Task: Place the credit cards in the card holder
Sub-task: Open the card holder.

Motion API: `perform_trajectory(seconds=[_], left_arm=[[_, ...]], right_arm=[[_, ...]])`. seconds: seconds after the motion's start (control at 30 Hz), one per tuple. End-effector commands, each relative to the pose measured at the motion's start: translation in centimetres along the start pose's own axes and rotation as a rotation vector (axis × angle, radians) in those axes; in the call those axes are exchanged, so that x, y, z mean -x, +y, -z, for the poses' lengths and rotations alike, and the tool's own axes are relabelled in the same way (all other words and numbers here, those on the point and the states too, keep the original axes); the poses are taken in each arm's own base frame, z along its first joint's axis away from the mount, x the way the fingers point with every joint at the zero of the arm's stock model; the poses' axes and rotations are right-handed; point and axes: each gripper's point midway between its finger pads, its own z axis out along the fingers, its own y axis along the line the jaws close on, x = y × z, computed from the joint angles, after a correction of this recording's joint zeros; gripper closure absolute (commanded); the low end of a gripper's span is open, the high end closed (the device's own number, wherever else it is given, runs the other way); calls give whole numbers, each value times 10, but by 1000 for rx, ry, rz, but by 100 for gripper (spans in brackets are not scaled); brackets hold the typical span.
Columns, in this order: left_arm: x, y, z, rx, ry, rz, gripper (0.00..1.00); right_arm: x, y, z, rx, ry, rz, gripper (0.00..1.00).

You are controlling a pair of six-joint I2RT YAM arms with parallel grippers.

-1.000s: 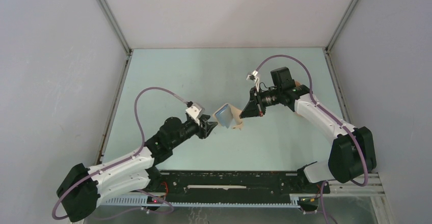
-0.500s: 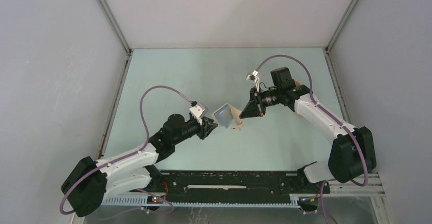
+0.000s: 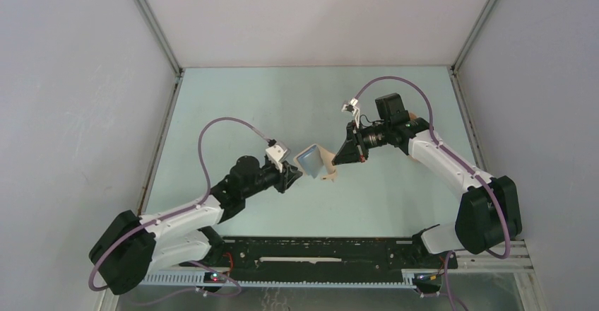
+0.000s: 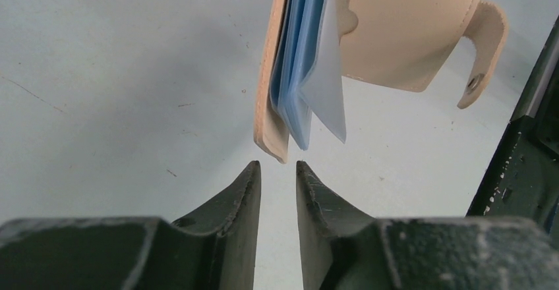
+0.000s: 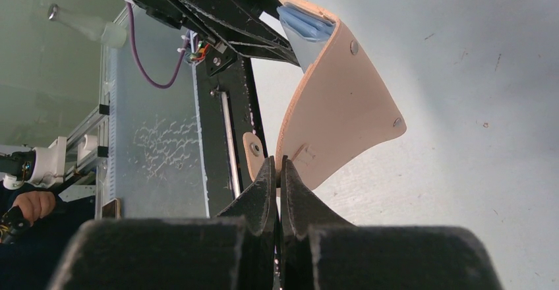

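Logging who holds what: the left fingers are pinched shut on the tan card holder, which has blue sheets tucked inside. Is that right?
Wrong side. The right fingers are pinched shut on the tan card holder, as the right wrist view shows. The left fingers stand slightly apart near its edge.

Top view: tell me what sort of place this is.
Probably a robot test cell: plain white walls on aluminium posts enclose a pale-green table, with two robot arms bolted to a rail at its near edge.
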Motion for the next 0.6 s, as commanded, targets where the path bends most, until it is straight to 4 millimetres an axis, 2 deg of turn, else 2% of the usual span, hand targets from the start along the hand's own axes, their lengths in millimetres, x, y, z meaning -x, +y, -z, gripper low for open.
perform_trajectory(seconds=[0.0,0.23,0.3,0.37,0.4,0.57], left_arm=[[46,-5,-9,-31,-98,-32,70],[48,-7,-15,-47,-85,-23,71],[48,-8,-16,-54,-82,-23,79],[48,-7,-17,-55,-74,-22,95],[47,-7,-17,-57,-71,-22,99],[48,-12,-13,-77,-72,-2,100]], right_arm=[[10,7,3,28,-23,45,100],[10,8,4,30,-23,45,100],[10,8,3,33,-23,48,100],[10,8,4,31,-23,49,100],[10,8,4,28,-23,50,100],[9,1,5,-14,-17,65,100]])
